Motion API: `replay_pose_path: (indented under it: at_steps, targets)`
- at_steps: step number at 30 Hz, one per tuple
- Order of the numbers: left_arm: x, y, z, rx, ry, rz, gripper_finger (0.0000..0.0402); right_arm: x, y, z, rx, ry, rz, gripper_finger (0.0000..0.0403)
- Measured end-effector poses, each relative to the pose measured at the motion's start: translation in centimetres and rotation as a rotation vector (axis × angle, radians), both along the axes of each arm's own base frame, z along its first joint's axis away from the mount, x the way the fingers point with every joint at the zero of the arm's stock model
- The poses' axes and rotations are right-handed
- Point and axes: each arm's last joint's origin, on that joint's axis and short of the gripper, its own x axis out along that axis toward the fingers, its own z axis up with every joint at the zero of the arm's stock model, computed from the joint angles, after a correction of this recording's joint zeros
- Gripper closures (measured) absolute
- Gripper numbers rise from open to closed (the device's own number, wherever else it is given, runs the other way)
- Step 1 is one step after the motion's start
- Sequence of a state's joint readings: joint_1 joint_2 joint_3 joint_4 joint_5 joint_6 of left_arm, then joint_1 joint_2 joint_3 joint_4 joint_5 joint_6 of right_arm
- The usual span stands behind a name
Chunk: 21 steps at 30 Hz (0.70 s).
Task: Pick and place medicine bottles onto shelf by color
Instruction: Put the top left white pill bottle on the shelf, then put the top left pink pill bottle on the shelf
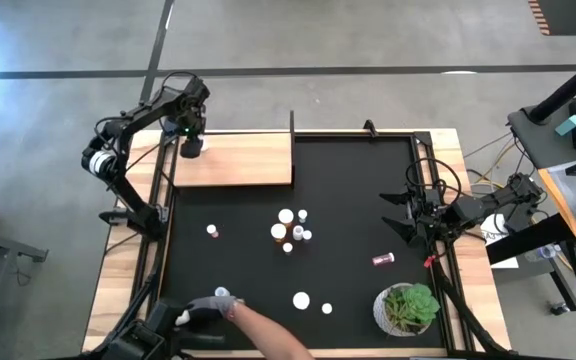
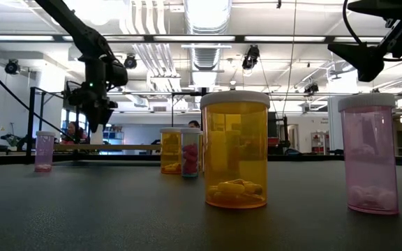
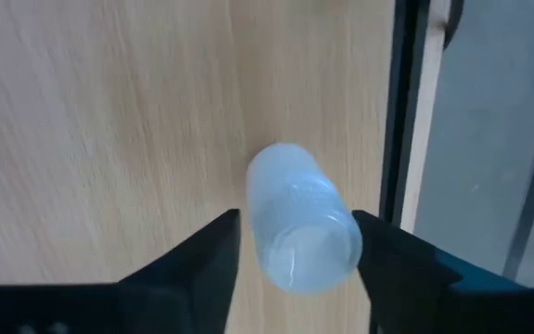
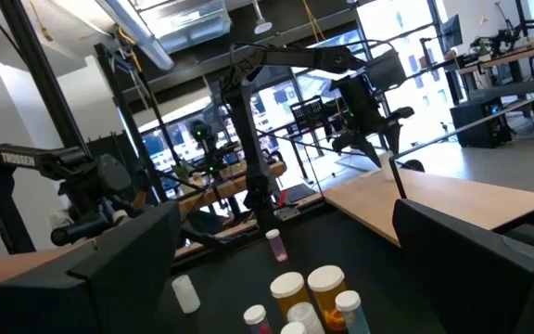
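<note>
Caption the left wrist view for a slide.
Left end effector open around a white bottle on the wooden shelf.

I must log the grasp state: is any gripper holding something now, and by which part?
The left gripper stands over the shelf with a white bottle between its jaws, apparently by its sides; firm contact cannot be told. The right gripper holds nothing.

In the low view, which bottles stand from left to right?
Small pink bottle → orange bottle farther back → big orange bottle → big pink bottle. A bottle overlapping the far orange one is left out.
</note>
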State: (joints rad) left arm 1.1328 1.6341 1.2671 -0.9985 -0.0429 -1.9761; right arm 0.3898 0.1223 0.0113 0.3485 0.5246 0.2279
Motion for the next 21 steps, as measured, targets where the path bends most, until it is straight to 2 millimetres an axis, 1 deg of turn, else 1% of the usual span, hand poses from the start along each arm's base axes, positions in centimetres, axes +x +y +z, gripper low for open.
replay_pose_path:
  at_steps: [7,11,15,21]
  targets:
    - [0.1,0.1,0.1,0.012,-0.001,-0.055,0.0131,0.0,0.0,0.0,0.000,0.000,0.000,0.0019]
    - [0.1,0.0,0.6,0.030,-0.013,-0.111,0.0100,0.0,0.0,0.0,0.000,0.000,0.000,0.0019]
    - [0.2,-0.1,1.1,0.041,-0.059,-0.138,0.0085,0.0,0.0,0.0,0.000,0.000,0.000,0.0019]
    - [0.5,-0.3,1.7,0.065,-0.109,-0.157,0.0083,0.0,0.0,0.0,0.000,0.000,0.000,0.0019]
